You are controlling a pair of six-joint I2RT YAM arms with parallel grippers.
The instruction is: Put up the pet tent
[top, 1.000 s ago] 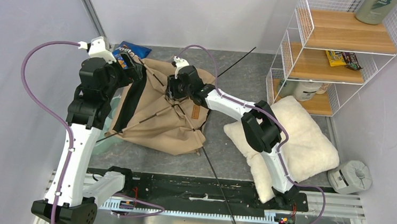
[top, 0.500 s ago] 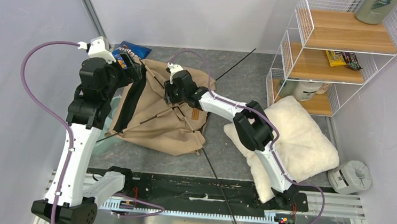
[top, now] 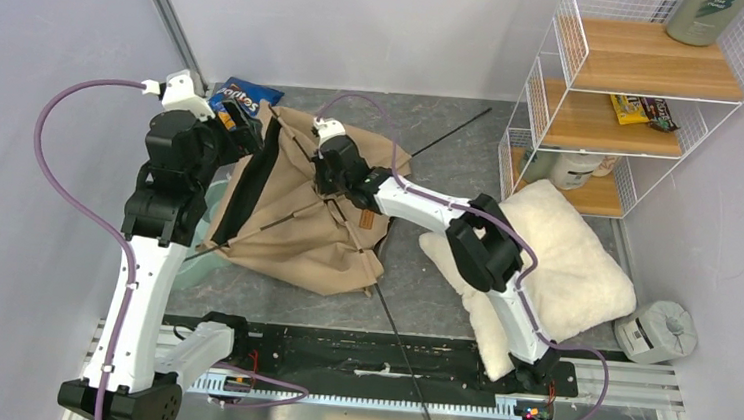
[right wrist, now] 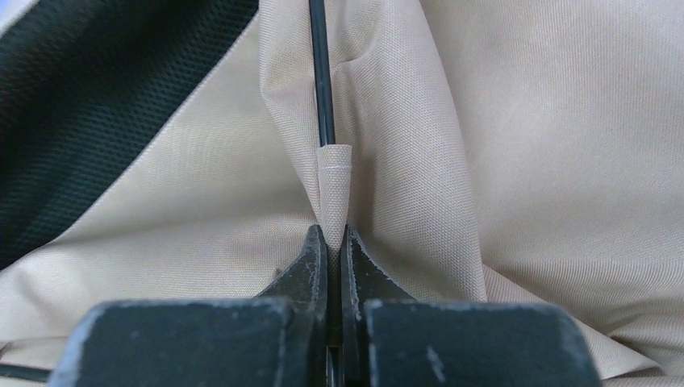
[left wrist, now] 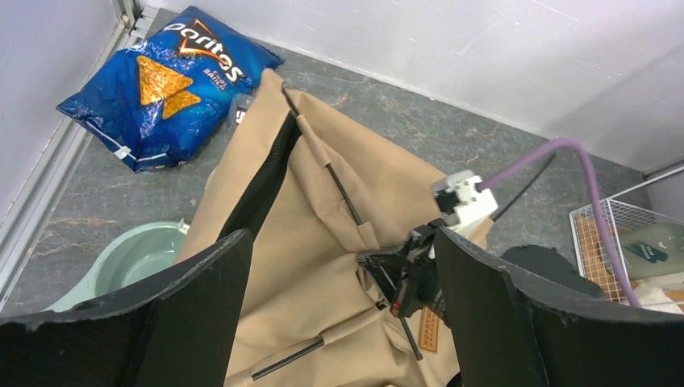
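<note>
Fingers of the left gripper (left wrist: 343,238) are spread wide and hold nothing. It hangs over the 11 o'clock corner of the tent (top: 311,230), whose tan cloth shows below between them. The tent lies collapsed and crumpled on the table (top: 443,276), left of centre. A chip bag (top: 247,93) lies just past that corner at 11 o'clock, and a green bowl (left wrist: 133,266) sits against the cloth's edge at 8 o'clock.

At the tent's upper middle, the right gripper (right wrist: 333,234) has its fingers pressed together on a narrow cloth sleeve. A black pole (right wrist: 321,72) leaves that sleeve toward 12 o'clock in the wrist view, with a black mesh panel (right wrist: 97,105) at 10 o'clock. A brown label (top: 365,220) sits just beside the gripper at 5 o'clock. Pole ends stick out of the tent at 1 o'clock and at 5 o'clock.

A white pillow (top: 555,255) lies near the tent at 3 o'clock, under the right arm. A wire shelf (top: 638,91) stands at 1 o'clock.
</note>
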